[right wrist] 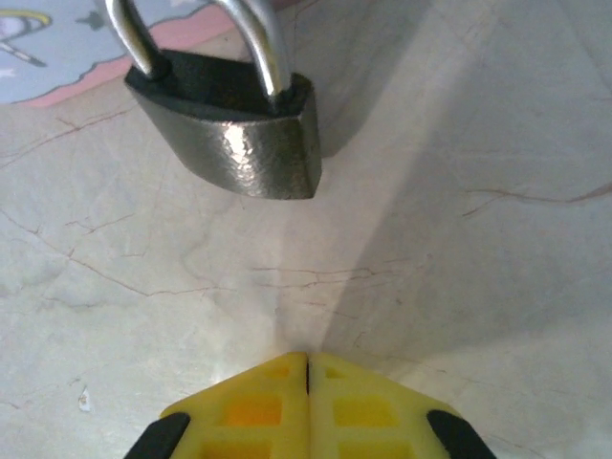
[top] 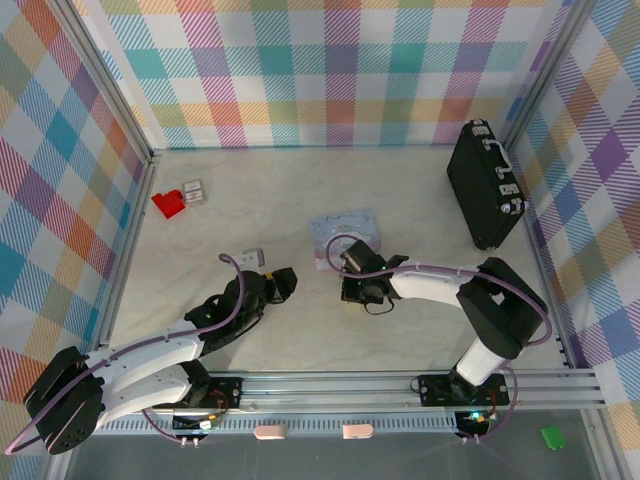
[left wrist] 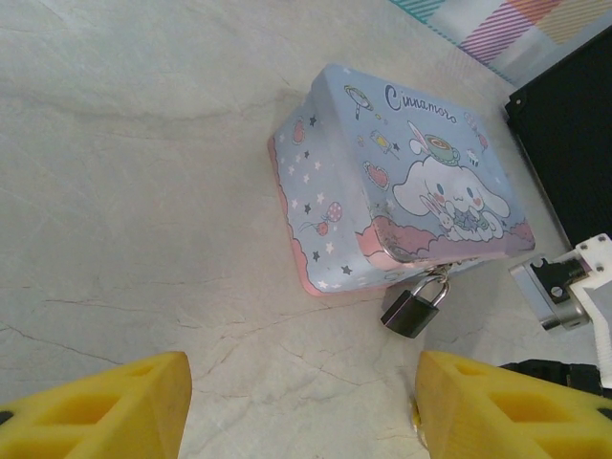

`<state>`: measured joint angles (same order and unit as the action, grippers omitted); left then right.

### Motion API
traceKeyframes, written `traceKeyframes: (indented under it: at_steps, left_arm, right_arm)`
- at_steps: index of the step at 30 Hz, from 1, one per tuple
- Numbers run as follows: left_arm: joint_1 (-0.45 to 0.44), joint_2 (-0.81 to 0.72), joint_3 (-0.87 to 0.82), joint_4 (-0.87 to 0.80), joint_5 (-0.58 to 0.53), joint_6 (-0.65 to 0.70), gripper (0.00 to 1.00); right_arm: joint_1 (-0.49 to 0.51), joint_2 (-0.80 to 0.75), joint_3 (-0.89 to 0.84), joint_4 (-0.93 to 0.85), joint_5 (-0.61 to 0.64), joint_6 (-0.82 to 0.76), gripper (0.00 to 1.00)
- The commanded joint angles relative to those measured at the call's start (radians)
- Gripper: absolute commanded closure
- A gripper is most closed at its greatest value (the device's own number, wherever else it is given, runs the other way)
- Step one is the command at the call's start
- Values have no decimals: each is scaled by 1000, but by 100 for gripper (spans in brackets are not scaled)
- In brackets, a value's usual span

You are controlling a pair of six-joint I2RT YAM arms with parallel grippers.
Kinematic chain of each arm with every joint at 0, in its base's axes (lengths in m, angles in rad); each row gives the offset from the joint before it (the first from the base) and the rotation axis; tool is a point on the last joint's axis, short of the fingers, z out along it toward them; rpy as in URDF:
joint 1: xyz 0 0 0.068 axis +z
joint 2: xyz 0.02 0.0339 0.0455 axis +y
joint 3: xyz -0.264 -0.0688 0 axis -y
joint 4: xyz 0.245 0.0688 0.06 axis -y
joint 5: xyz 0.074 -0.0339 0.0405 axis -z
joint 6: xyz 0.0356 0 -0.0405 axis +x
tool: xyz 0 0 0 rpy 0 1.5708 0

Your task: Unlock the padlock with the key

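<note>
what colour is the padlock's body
The padlock body is dark gunmetal grey, its shackle shiny silver; clearest in the right wrist view.

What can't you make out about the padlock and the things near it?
- Padlock keyhole: right wrist view, on a face turned from the camera.
- Shackle top and where it hooks the tin: right wrist view, cut off by the upper edge.
- Anything thin pinched in the right gripper: its shut jaws meet flush, so cannot tell.
- Small grey object by the left arm: top view, too small to identify.
</note>
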<state>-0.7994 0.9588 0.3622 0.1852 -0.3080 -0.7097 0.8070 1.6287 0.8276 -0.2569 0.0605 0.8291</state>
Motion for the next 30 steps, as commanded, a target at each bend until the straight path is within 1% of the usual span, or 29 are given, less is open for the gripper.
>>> traceKeyframes:
  at_steps: [1,3,6,10,14,18,20,22,25,28,30]
  left_arm:
    - [9,3,18,2,-1,1,37]
    - [9,10,30,-6,11,-5,37]
    - [9,43,60,-9,58,-8,37]
    - [9,74,77,26,106,-27,37]
    - [9,103,96,59,179,-39,38]
    - [9,133,81,178,284,-46,39]
    - [9,147,56,282,343,-18,40]
    - [8,153,28,389,403,38,41]
    - [9,147,-6,506,493,145,38]
    - [9,166,21,516,605,255,40]
    - [10,175,41,518,649,275,41]
  right_arm:
    - [16,-33,-48,-1,-1,-7,97]
    - [16,-88,-68,18,11,-23,100]
    - [16,-164,-97,70,3,-52,100]
    - [17,-215,-108,88,-15,-66,100]
    - [16,-298,-129,113,-24,-48,100]
    - [4,-417,-133,138,-3,-11,100]
    - [-13,-458,-122,145,-13,3,100]
    - [-24,-489,-93,133,-33,2,100]
    - [-28,-520,-30,88,-48,-23,100]
    - [-29,-547,11,77,-67,-44,100]
    - [-29,-563,27,76,-76,-55,100]
